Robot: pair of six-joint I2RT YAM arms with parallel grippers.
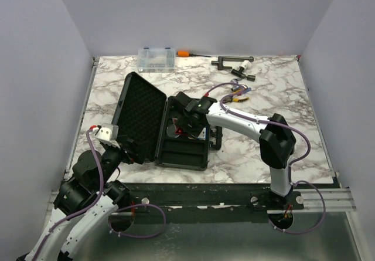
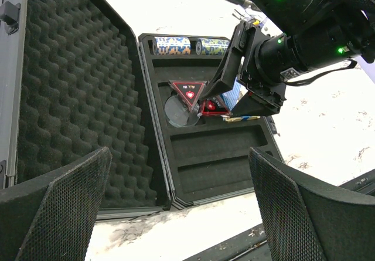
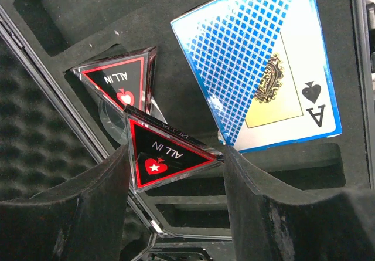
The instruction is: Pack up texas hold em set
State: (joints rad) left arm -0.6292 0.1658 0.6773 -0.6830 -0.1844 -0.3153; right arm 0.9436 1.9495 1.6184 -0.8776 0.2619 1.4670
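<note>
Black hard briefcase (image 1: 140, 113) lies open; my right gripper (image 3: 176, 199) clasps a red-black triangle (image 3: 167, 158) over its moulded tray (image 1: 183, 153); my left gripper (image 2: 183, 214) gapes, near-left.

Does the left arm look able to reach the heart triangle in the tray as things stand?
Probably not cleanly. The right pincer hangs directly beside the heart triangle, gripping the star triangle, and it blocks the approach of the open left pincer.

Soft, even light filled the overhead view; the desk (image 2: 345, 126) glared near-white and close foreground blurred in wrist views.
</note>
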